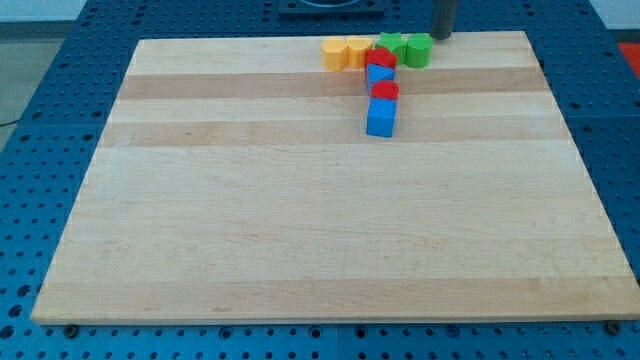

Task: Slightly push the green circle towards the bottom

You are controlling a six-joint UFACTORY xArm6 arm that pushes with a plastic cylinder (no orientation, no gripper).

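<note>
**A:** Gripper is the wrong word for this rig, so no spread or pinched state can be told; my tip (pixel 441 35) is all that shows, a dark rod end at the far edge of the surface (pixel 300 230).

**B:** Where is it relative to the green circle (pixel 419 50)?

**A:** Just beyond the circle, toward the view's top and slightly to the view's right, close but apparently not touching.

**B:** So which step is this?

**A:** Lining up, I judge; the push looks not yet begun. Next calls for a short, gentle stroke toward the view's bottom, centred on the circle.

**B:** And the neighbours?

**A:** From the circle, a green star (pixel 392 46) touches its left side; further left sit a red block (pixel 381 57) and two yellow blocks (pixel 346 53). Below those run a blue triangle (pixel 379 73), a red cylinder (pixel 385 91) and a blue cube (pixel 381 118).
</note>
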